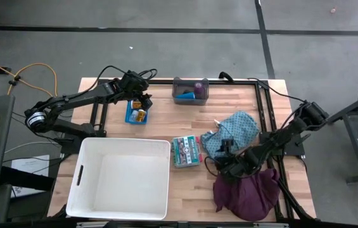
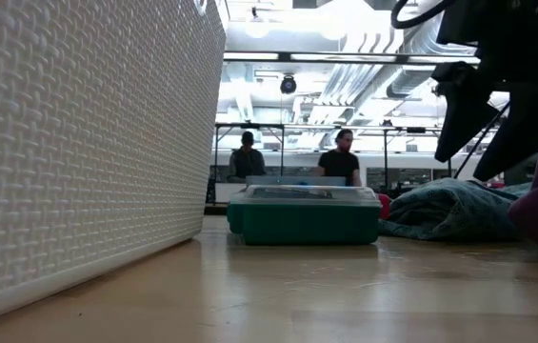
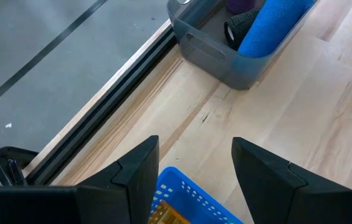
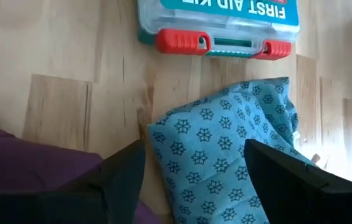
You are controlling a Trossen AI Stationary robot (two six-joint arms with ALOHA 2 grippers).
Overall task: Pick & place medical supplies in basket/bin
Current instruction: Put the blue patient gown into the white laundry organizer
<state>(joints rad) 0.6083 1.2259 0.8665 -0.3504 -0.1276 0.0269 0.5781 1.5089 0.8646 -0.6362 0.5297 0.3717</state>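
- Here, left gripper point(image 1: 139, 96) hangs over the small blue basket point(image 1: 139, 114) at the table's far left; fingers point(image 3: 135, 171) apart, nothing between them, basket rim showing just below the gap.
- Two orange bottles point(image 1: 140, 114) sit in that blue basket, under the left gripper; not touched as far as I can tell.
- Grey bin point(image 1: 190, 90) stands further along the far edge, well apart from the left fingers; blue roll point(image 3: 269, 28) and purple roll point(image 1: 199, 85) lie inside it.
- Right gripper point(image 1: 227, 154) hovers at the near-right, between the two cloths; fingers point(image 4: 123, 168) spread wide, holding nothing.
- Teal patterned cloth point(image 4: 225, 155) lies bunched right in the gap between the right fingers, below them on the wood; contact unclear.
- Maroon cloth point(image 1: 247, 192) lies crumpled at the near-right corner, just beside one right finger, edge next to the teal cloth.
- First aid kit point(image 1: 185, 151) lies flat mid-table, just left of the teal cloth, beside the white bin point(image 1: 85, 189).
- White bin sits near-left, nothing visible inside.
- Two people point(image 2: 292, 160) sit in the room behind.
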